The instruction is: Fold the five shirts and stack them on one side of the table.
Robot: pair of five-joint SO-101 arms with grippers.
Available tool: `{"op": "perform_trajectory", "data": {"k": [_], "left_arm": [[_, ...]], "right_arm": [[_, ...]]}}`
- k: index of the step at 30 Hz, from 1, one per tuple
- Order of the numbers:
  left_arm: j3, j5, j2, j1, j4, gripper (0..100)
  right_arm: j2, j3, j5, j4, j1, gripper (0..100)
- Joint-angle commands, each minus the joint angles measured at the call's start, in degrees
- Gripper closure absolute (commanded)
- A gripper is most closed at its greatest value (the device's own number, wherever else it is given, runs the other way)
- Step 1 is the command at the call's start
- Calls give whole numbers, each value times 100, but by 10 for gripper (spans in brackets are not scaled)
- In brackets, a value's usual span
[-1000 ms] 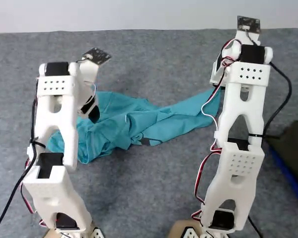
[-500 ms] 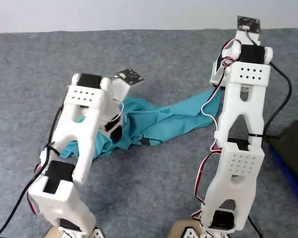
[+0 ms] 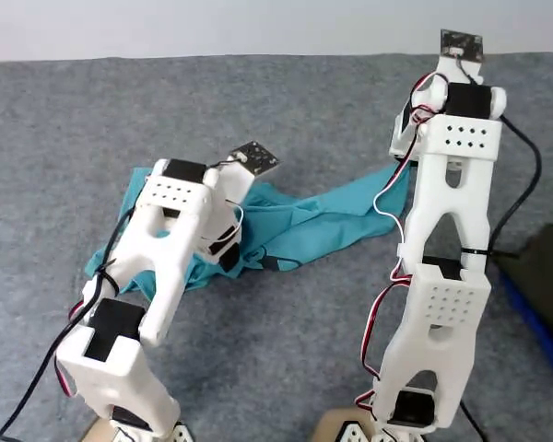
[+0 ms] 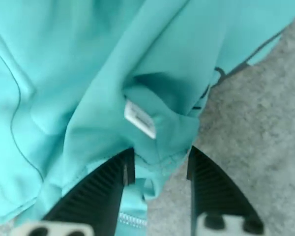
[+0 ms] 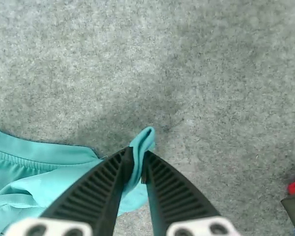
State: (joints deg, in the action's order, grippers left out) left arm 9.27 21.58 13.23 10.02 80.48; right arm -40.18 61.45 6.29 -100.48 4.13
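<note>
Left hand [image 3: 229,255], seen from above over the crumpled teal fabric shirt [image 3: 304,221] on the grey carpeted desk [image 3: 286,110], holds its open jaws around a bunched fold in its wrist view, while the right hand [image 5: 137,152] pinches a corner in its own, so this looks like the spreading stage, and next probably comes pulling it flat.

The left arm [image 3: 166,258] leans from lower left toward the frame's centre, the left gripper [image 4: 160,157] part open around the bunched teal shirt [image 3: 323,221]. The right arm [image 3: 447,230] stretches up the right side, the right gripper [image 5: 137,160] pinching a corner of that shirt.
</note>
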Motion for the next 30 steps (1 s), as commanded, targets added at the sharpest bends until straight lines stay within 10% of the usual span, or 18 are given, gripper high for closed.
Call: {"op": "perform_trajectory", "data": {"k": [1, 15, 30], "left_arm": [[40, -53, -325, 26, -158, 821], [-22, -53, -378, 9, -53, 978], [-2941, -53, -431, -105, 2022, 976]], "right_arm": [[435, 264, -62, -242, -22, 990], [462, 264, -62, -242, -22, 990], [927, 264, -229, -251, -13, 990]]}}
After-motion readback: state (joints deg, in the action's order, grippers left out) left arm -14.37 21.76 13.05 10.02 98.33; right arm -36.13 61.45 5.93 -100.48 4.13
